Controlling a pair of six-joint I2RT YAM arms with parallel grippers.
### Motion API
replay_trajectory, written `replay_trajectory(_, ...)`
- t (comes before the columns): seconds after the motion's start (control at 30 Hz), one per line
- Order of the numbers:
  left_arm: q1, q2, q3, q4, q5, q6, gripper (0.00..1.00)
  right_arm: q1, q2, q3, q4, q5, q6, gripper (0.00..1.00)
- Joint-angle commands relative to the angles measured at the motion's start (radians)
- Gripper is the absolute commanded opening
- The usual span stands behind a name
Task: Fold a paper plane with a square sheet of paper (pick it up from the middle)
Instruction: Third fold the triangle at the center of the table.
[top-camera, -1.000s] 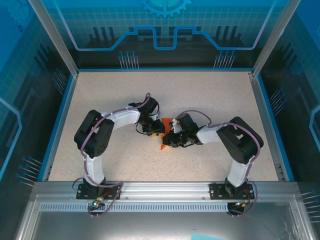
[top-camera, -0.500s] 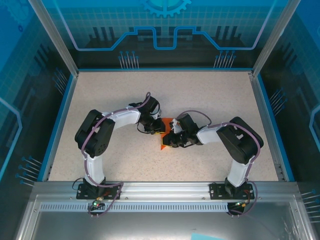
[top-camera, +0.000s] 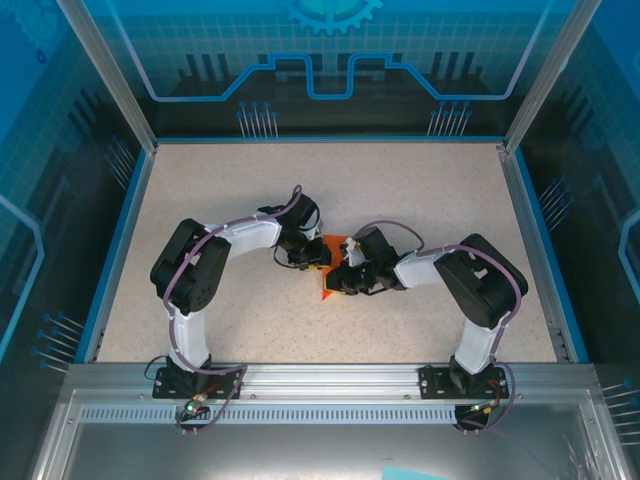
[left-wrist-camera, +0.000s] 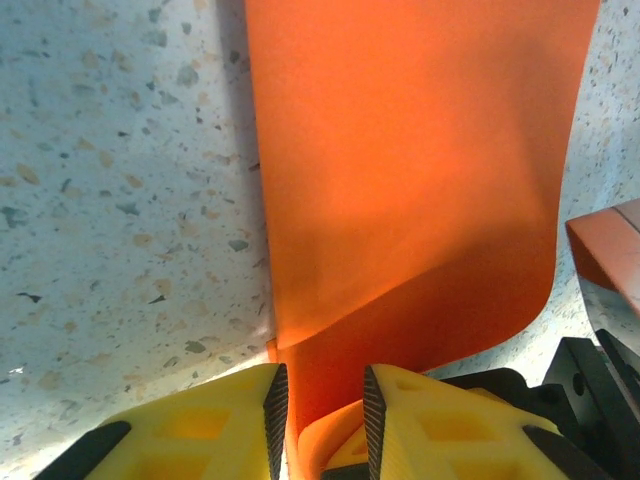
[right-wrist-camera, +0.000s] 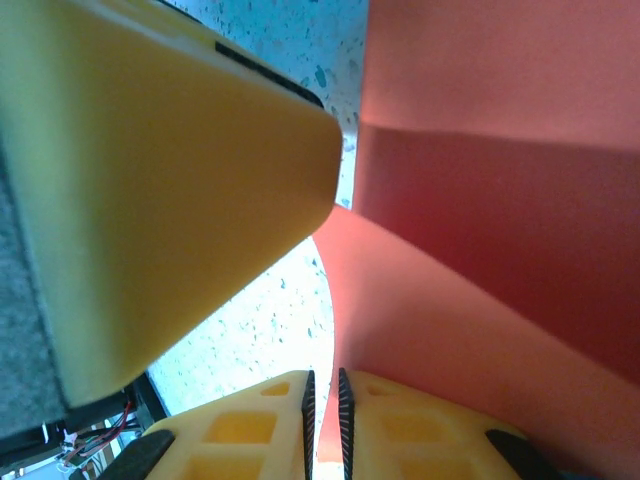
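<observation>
Seeing right gripper (right-wrist-camera: 324, 400) ribbed yellow pads slightly apart at thin edge of paper plane (right-wrist-camera: 480, 200). My left gripper (left-wrist-camera: 320, 395) pads straddle fold, gap between; can't tell if gripping. Two grippers, one plane. Plane bright orange, smooth, creased, mid speckled table (left-wrist-camera: 120, 200) between arms, pointed tip toward bases.

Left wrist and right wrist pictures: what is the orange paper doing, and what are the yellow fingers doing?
Bright orange paper plane: creased, one flap curled up, passing between both pairs of fingers.
Left arm's yellow fingers: slightly apart on either side of the paper; squeeze unclear.
Right arm's yellow fingers: nearly shut, a small gap between them at the paper's edge.
</observation>
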Motion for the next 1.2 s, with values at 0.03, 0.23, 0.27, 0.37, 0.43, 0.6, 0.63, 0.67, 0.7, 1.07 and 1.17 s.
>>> replay_trajectory(0.03, 0.002, 0.011, -0.02, -0.016, 0.018, 0.014, 0.28, -0.014, -0.021, -0.014, -0.002, 0.006, -0.005, 0.17)
replay_trajectory(0.23, 0.002, 0.002, -0.041, 0.01, 0.044, 0.004, 0.2, -0.012, -0.018, -0.009, -0.005, 0.005, -0.005, 0.17)
replay_trajectory(0.27, 0.003, 0.001, -0.039, 0.008, 0.042, 0.006, 0.2, -0.013, -0.018, -0.008, -0.006, 0.005, -0.006, 0.17)
replay_trajectory(0.37, 0.002, 0.007, -0.034, -0.003, 0.041, 0.014, 0.17, -0.013, -0.018, -0.008, -0.007, 0.005, -0.006, 0.17)
replay_trajectory(0.43, 0.002, 0.013, -0.029, -0.009, 0.041, 0.018, 0.16, -0.013, -0.018, -0.007, -0.008, 0.005, -0.006, 0.17)
replay_trajectory(0.6, 0.002, 0.017, -0.013, -0.018, 0.032, 0.023, 0.11, -0.013, -0.022, -0.008, -0.01, 0.005, -0.009, 0.17)
replay_trajectory(0.63, 0.003, 0.018, -0.01, -0.021, 0.031, 0.025, 0.1, -0.015, -0.023, -0.008, -0.014, 0.005, -0.01, 0.17)
replay_trajectory(0.67, 0.003, 0.019, -0.008, -0.024, 0.032, 0.026, 0.08, -0.015, -0.026, -0.007, -0.018, 0.004, -0.011, 0.17)
replay_trajectory(0.7, 0.004, 0.018, -0.005, -0.025, 0.031, 0.028, 0.08, -0.018, -0.029, -0.004, -0.023, 0.002, -0.014, 0.17)
replay_trajectory(1.07, 0.003, 0.046, 0.041, -0.05, 0.023, 0.055, 0.02, -0.064, -0.086, 0.023, -0.115, -0.002, -0.07, 0.27)
replay_trajectory(1.17, 0.004, 0.05, 0.05, -0.054, 0.025, 0.061, 0.02, -0.098, -0.101, 0.046, -0.158, 0.001, -0.103, 0.27)
